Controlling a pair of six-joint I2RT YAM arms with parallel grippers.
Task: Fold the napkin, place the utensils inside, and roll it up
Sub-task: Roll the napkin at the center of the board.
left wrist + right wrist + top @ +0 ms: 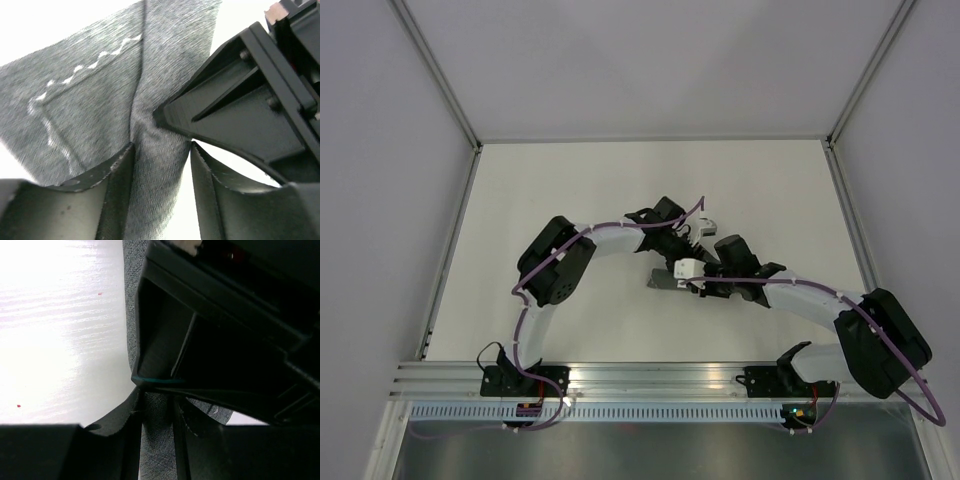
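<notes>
Tension matters: right gripper (156, 407) pinches the napkin (90, 100) at lower centre; left gripper (162, 150), half-open astride its ridge, should let go slowly, keeping folds tight.

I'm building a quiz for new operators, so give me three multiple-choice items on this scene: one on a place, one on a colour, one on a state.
1. Where over the table do the left gripper and right gripper meet?
A) near its middle
B) at its far left corner
C) beside the arm bases

2. What colour is the napkin?
A) red
B) dark grey
C) white

3. What sits between the right gripper's fingers?
A) nothing
B) a fork
C) napkin cloth

Answers:
1 A, the top view shows them together at the centre.
2 B, grey weave fills the left wrist view.
3 C, the right wrist view shows cloth in the gap.
</notes>
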